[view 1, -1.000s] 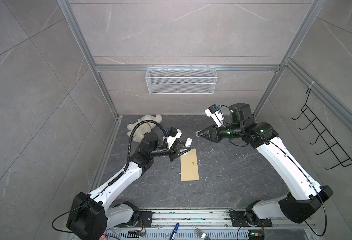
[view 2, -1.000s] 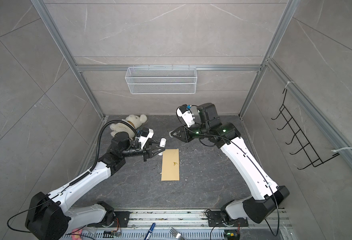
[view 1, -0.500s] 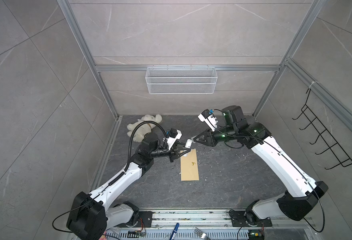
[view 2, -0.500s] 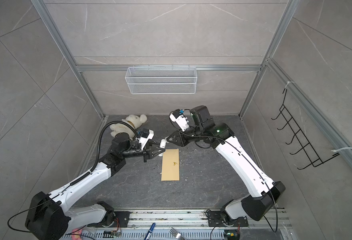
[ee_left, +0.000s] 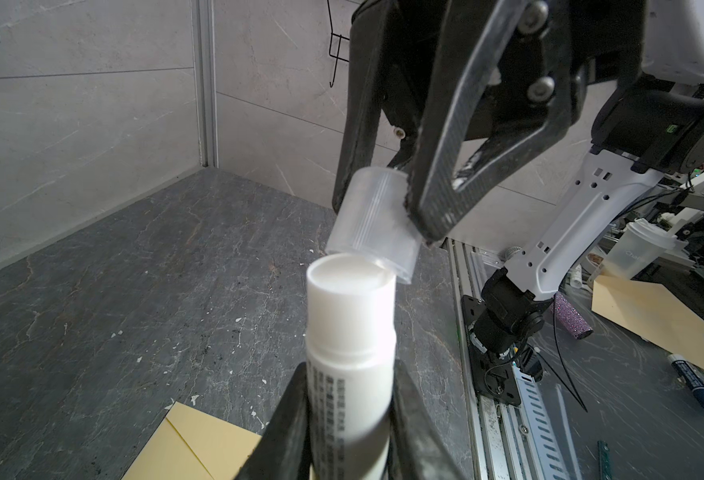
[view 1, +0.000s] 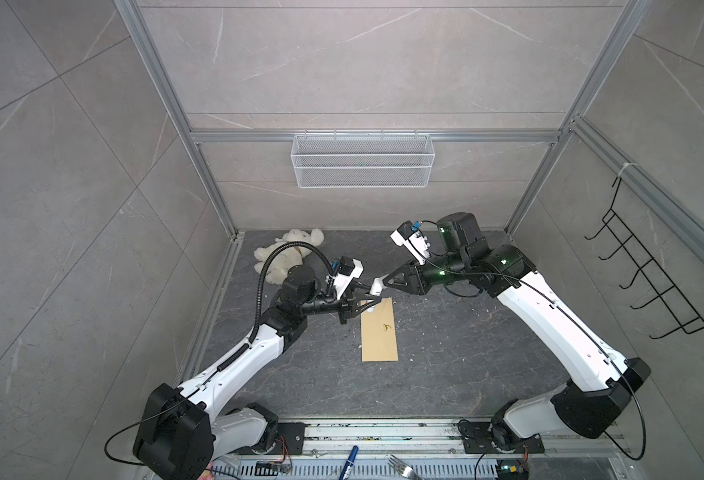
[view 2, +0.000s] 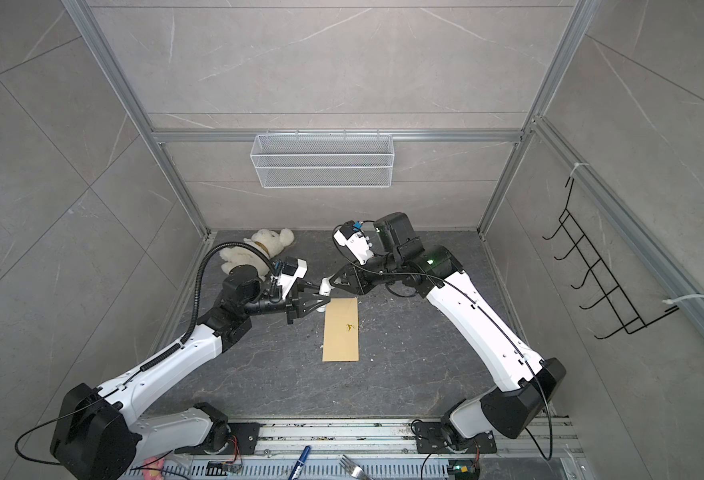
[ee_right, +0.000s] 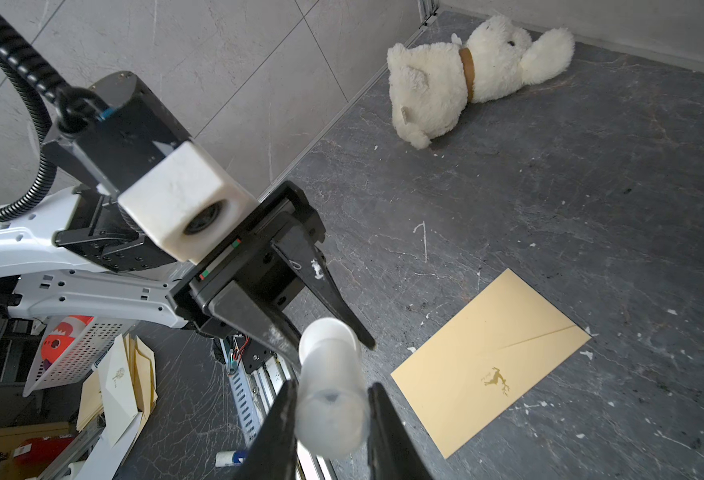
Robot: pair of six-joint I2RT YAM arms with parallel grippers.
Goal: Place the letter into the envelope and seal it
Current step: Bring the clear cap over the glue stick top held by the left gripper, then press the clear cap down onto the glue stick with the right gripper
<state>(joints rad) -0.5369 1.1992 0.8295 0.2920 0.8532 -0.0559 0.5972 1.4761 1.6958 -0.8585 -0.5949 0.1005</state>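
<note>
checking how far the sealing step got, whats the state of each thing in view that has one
glue stick: uncapped, held off the table
cap: off, tilted at the stick's top, not seated
left gripper: shut on glue stick
right gripper: shut on cap
envelope: flat on the table, flap folded down; glued or not, cannot tell
teddy bear: lying on its side

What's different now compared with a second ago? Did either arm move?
The right gripper swung in toward the left gripper, bringing its clear cap right up to the tip of the white glue stick that the left one holds. The cap is tilted and not yet on. The left gripper barely moved. The envelope and the teddy bear stayed put.
</note>
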